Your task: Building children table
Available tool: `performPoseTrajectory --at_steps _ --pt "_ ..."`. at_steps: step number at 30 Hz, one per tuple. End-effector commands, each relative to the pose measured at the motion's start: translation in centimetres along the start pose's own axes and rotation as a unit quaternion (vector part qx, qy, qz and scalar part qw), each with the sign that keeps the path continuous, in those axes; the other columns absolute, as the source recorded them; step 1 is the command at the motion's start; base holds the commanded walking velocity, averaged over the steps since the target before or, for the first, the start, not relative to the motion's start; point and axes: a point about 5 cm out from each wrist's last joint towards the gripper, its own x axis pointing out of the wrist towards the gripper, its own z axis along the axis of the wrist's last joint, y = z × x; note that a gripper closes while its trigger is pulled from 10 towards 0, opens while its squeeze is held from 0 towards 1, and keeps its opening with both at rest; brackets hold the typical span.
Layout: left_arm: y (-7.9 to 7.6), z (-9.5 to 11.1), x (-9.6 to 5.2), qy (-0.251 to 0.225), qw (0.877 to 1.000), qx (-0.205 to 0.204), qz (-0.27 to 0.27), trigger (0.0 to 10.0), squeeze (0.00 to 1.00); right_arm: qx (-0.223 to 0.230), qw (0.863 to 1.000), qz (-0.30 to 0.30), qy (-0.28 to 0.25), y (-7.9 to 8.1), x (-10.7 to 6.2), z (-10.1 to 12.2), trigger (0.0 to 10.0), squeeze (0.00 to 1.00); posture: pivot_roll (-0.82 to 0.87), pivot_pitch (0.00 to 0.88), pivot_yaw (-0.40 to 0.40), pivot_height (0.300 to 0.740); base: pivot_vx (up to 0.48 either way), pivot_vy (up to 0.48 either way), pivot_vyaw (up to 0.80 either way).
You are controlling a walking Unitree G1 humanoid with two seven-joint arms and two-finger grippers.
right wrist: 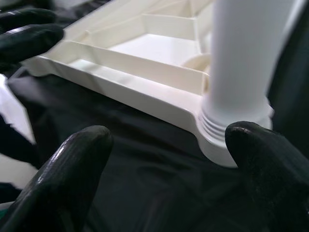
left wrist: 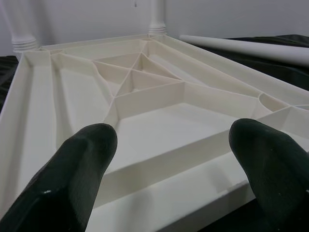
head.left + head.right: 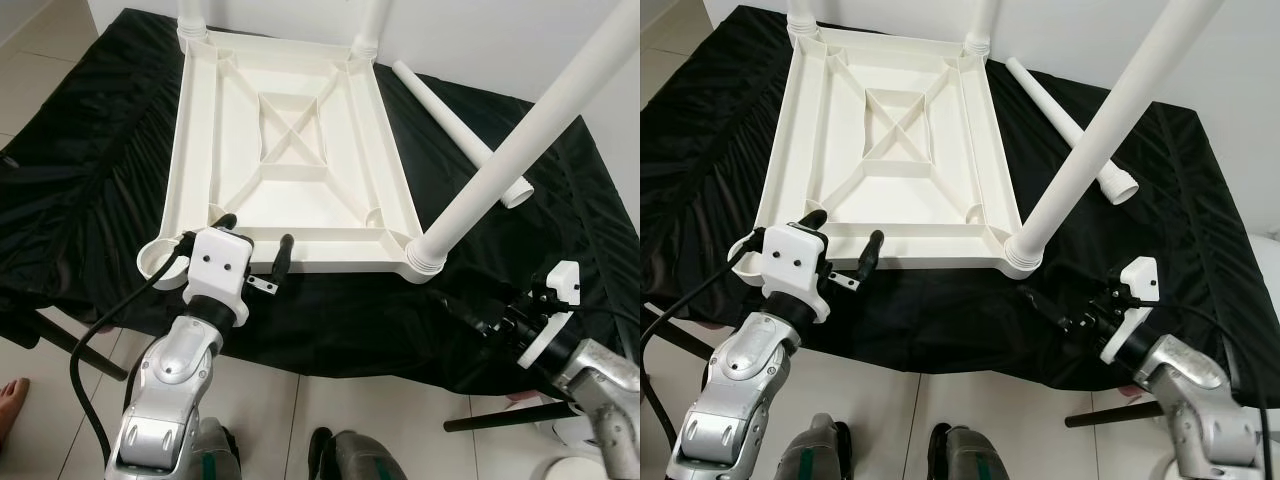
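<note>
A white plastic table top (image 3: 195, 130) lies upside down on a black cloth (image 3: 90, 170). Two legs stand in its far corners, and a third leg (image 3: 520, 140) rises from the near right corner. The near left corner socket (image 3: 160, 262) holds nothing. A loose white leg (image 3: 450, 115) lies on the cloth at the back right. My left gripper (image 3: 257, 238) is open, its fingers over the top's near edge beside the bare socket. My right gripper (image 3: 1055, 305) is open just above the cloth, pointing at the base (image 1: 227, 140) of the near right leg without touching it.
The cloth-covered surface ends close in front of me, with tiled floor (image 3: 300, 400) below. A black cable (image 3: 95, 340) loops off my left wrist. A dark rod sticks out under the cloth at the lower right. Part of a person's foot (image 3: 10, 400) is at the lower left.
</note>
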Motion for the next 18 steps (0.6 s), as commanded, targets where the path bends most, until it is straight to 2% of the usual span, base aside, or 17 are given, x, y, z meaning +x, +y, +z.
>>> performPoseTrajectory --at_steps 1,8,13,18 --pt "-0.9 0.4 0.0 -0.012 0.997 0.001 -0.073 10.0 0.0 0.019 0.999 0.025 0.012 -0.2 -0.2 -0.2 10.0 0.0 0.03 0.151 -0.126 0.74 0.0 0.0 0.0" --pt "-1.1 0.5 -0.1 -0.009 0.997 0.002 -0.081 10.0 0.0 0.031 0.996 0.078 0.033 -1.2 0.2 0.2 10.0 0.0 0.03 0.165 -0.137 0.74 0.0 0.0 0.0" --pt "-1.3 0.5 -0.1 -0.009 0.997 0.001 -0.081 10.0 0.0 0.033 0.995 0.087 0.034 -1.6 0.5 0.2 10.0 0.0 0.03 0.173 -0.141 0.74 0.0 0.0 0.0" --pt "-1.3 0.7 -0.2 -0.009 0.997 -0.003 -0.082 10.0 0.0 0.028 0.994 0.105 0.031 -2.8 1.5 0.9 10.0 0.0 0.05 0.175 -0.15 0.74 0.0 0.0 0.0"
